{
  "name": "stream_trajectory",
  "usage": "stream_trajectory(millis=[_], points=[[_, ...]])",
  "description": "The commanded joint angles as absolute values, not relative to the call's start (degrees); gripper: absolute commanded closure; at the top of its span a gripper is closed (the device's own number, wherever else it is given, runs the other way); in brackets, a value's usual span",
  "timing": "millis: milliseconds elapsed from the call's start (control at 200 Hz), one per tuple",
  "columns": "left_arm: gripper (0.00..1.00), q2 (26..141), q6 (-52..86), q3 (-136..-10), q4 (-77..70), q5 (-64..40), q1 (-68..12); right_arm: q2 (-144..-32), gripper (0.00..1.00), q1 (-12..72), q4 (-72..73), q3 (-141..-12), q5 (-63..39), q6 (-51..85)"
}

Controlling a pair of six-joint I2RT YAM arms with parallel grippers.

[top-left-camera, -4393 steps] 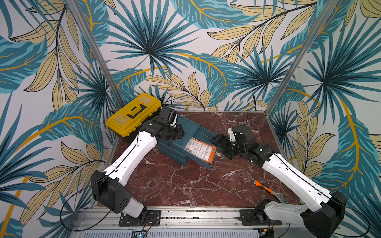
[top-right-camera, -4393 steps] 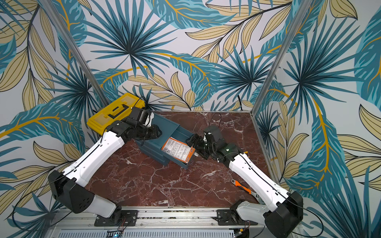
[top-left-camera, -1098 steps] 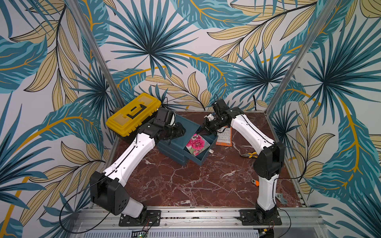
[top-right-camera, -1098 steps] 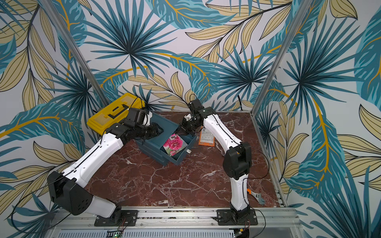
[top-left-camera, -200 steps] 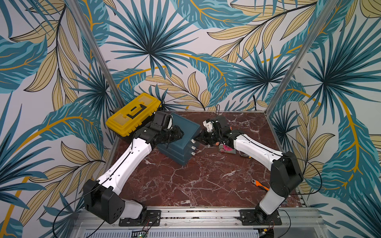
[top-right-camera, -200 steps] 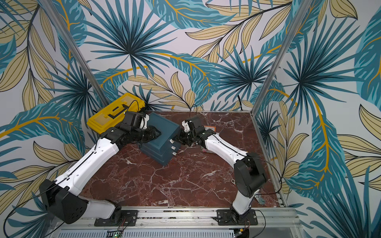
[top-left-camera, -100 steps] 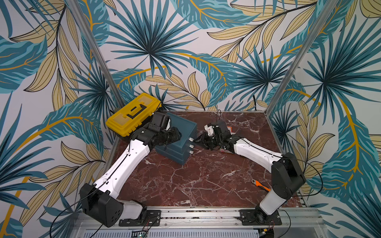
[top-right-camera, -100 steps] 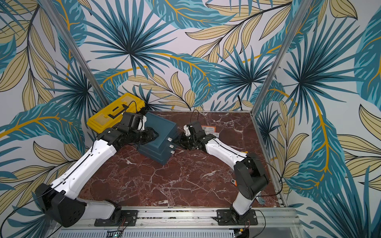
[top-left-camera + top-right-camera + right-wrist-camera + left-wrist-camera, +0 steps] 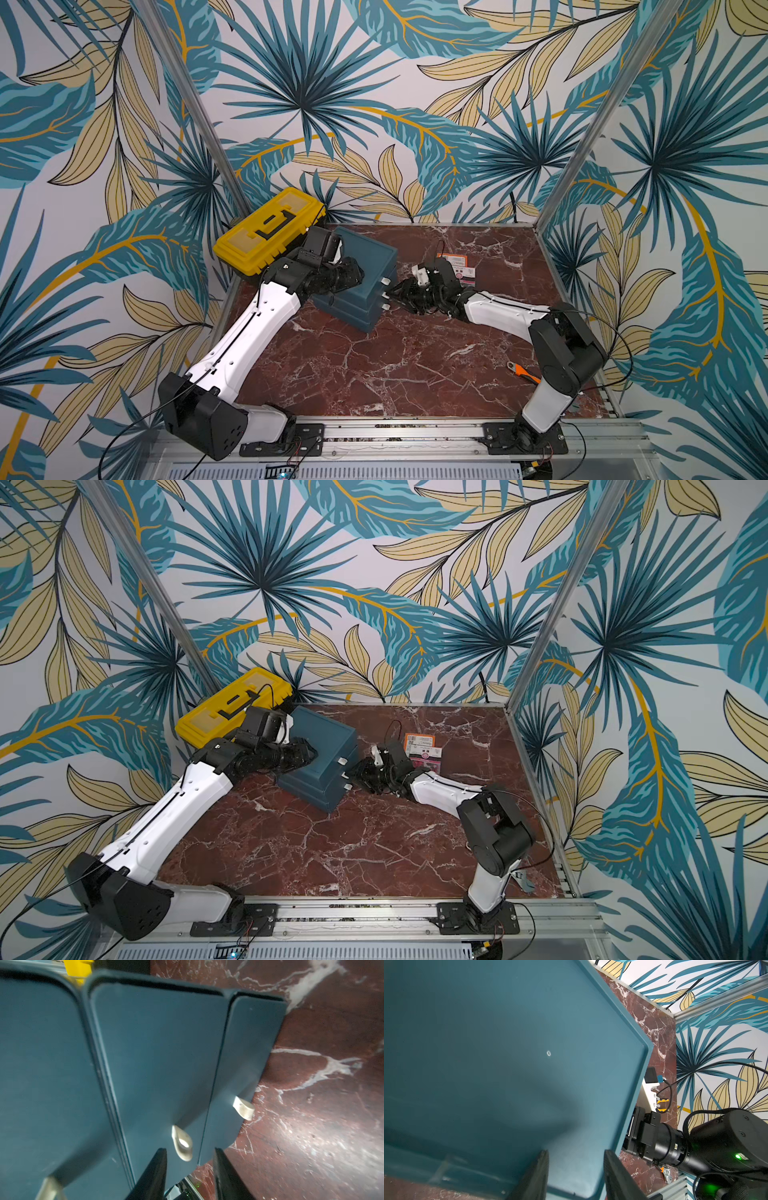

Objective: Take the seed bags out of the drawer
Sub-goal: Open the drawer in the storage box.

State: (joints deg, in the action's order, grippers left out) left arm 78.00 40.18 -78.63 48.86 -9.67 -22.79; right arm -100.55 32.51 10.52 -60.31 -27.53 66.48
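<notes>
Two seed bags (image 9: 420, 741) lie flat on the bench (image 9: 395, 365), at about two o'clock from the right pincer (image 9: 189, 1150) and partly hidden behind that arm's wrist, so they are out of the drawers. All three drawers of the teal drawer cabinet (image 9: 365, 253) look shut, and whether more packets wait inside cannot be told.

The right pincer is released, its jaws spread to either side of the middle drawer's white handle (image 9: 180, 1140) without pinching it. The left pincer (image 9: 575, 1152) is released too, jaws apart over the cabinet's top panel near its front edge. Whether they bear on it is unclear.

The step in hand looks like working that middle drawer by its handle. Done well, it means centring the small tab between the jaws and clenching fully before any pull. The pull should run straight along the drawer's own line, between three and four o'clock in the top views, because the cabinet sits skewed. An off-axis tug would likely drag the whole unit, so the left arm should press down on the top. The right elbow should stay clear of the packets.
</notes>
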Motion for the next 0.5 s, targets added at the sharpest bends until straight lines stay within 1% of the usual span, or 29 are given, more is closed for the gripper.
stream_trajectory(millis=[0, 60, 155, 466, 496], points=[[0.52, 79.8, 40.5, -76.6, 56.9, -8.9, -22.3, -102.9, 0.60, 32.9, 16.4, -59.7, -28.4, 69.4], [0.53, 80.0, 40.3, -76.8, 56.9, -9.0, -22.2, -103.7, 0.62, 32.9, 17.2, -59.8, -28.5, 69.9], [0.53, 80.6, 40.3, -76.9, 56.9, -9.3, -22.1, -104.9, 0.67, 32.9, 18.5, -60.3, -28.7, 71.0], [0.53, 81.7, 40.0, -75.6, 56.0, -9.6, -22.0, -102.8, 0.99, 32.8, 16.9, -59.0, -28.1, 70.8], [0.53, 81.7, 40.0, -75.4, 55.8, -9.6, -22.0, -102.3, 1.00, 32.9, 16.1, -58.8, -28.0, 70.4]])
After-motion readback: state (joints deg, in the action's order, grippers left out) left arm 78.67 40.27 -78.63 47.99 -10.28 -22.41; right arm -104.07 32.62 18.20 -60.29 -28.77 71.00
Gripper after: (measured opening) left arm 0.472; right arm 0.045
